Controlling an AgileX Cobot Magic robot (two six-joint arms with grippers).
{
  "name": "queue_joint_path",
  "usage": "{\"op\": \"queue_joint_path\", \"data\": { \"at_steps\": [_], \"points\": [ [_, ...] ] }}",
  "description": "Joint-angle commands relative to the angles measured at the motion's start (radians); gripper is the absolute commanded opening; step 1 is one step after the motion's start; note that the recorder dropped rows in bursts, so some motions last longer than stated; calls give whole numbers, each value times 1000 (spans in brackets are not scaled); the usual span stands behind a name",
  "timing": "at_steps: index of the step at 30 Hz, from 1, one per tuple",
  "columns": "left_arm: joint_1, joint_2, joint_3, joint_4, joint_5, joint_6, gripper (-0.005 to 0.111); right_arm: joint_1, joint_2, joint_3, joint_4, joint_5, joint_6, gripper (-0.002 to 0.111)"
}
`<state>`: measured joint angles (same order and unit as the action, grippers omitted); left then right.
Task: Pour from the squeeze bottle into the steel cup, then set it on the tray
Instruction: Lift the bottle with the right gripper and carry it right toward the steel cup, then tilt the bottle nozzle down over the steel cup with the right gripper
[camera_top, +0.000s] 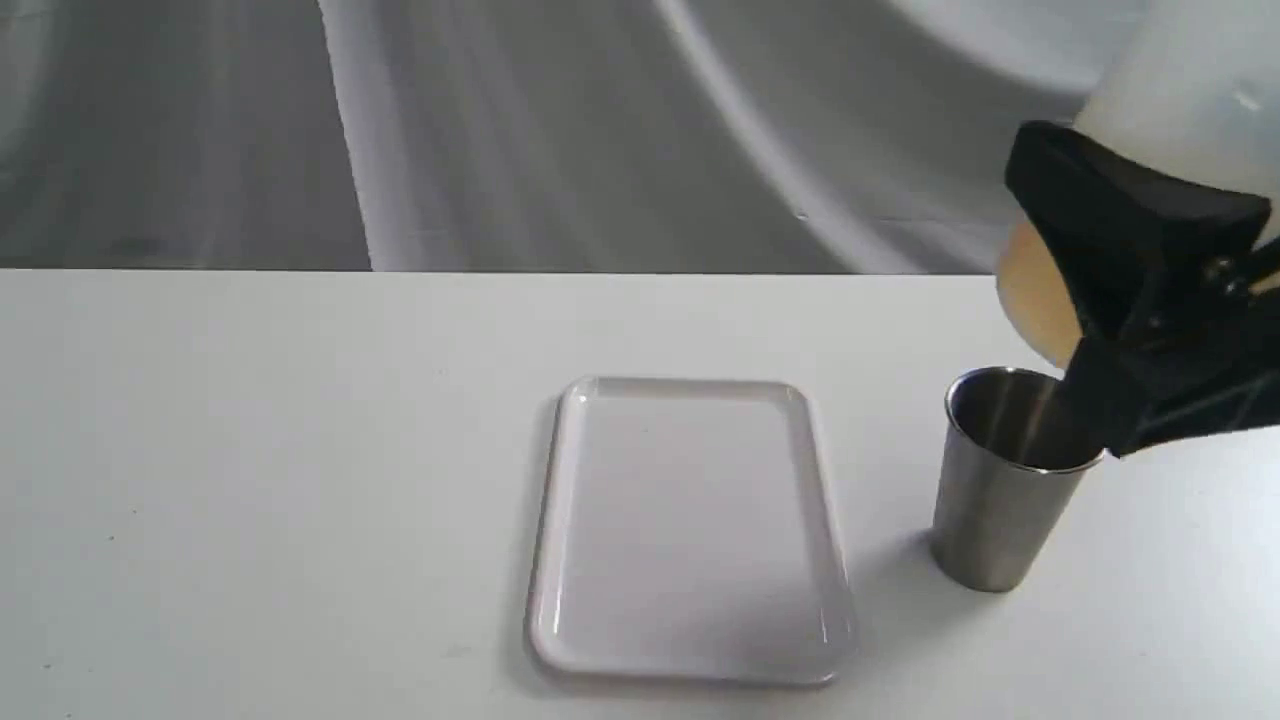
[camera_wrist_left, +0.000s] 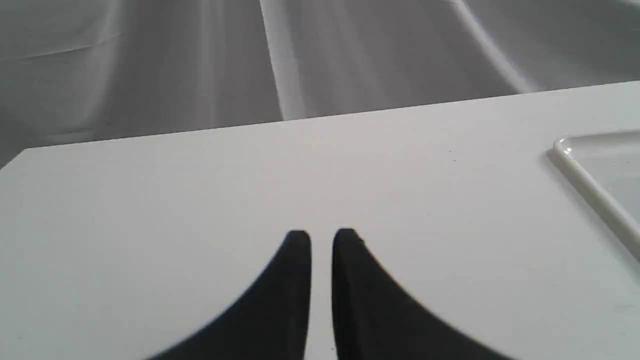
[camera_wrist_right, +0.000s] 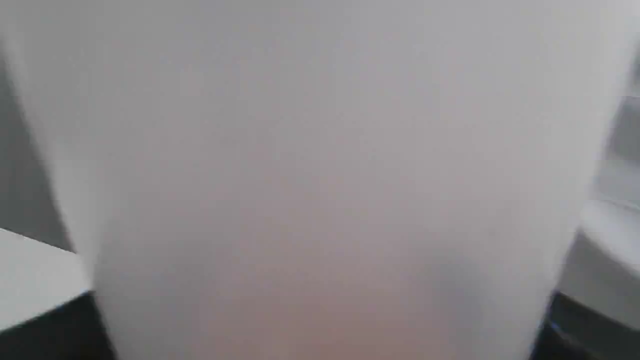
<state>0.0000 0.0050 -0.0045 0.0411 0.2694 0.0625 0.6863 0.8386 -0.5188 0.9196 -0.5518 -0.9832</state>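
Observation:
The squeeze bottle (camera_top: 1175, 95) hangs in the air at the far right, leaning, with its amber-filled base (camera_top: 1030, 300) just above the steel cup (camera_top: 1000, 500). Its nozzle is out of view. My right gripper (camera_top: 1090, 290) is shut on the bottle's lower body, black fingers (camera_top: 1110, 190) wrapping it. In the right wrist view the whitish bottle (camera_wrist_right: 320, 175) fills the picture. The cup stands upright on the table, right of the white tray (camera_top: 560, 520), which has nothing on it. My left gripper (camera_wrist_left: 321, 240) hovers well above bare table, shut with nothing in it.
The white table (camera_top: 250, 480) ends at a far edge against a grey draped backdrop (camera_top: 400, 130). One corner of the tray (camera_wrist_left: 590, 185) shows in the left wrist view, well apart from the left fingers.

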Motion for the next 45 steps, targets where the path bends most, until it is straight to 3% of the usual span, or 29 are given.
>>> {"op": "queue_joint_path", "data": {
  "at_steps": [1,5,12,28,39,45],
  "points": [
    [-4,-5,4,2,-7,-2,8,-39,-26,-1,-190,83,191,0],
    [-4,-5,4,2,-7,-2,8,-125,-33,-12,-389,223,478,0],
    [-4,-5,4,2,-7,-2,8,-341,-31,-167,-885,687,1031,0],
    [-4,-5,4,2,-7,-2,8,-608,-23,-234,-1337,926,1067,0],
    [-4,-5,4,2,-7,-2,8,-608,136,-233,-1573,1024,1155,0],
    [-4,-5,4,2,-7,-2,8,-608,209,-233,-1844,1014,1401,0]
  ]
}}
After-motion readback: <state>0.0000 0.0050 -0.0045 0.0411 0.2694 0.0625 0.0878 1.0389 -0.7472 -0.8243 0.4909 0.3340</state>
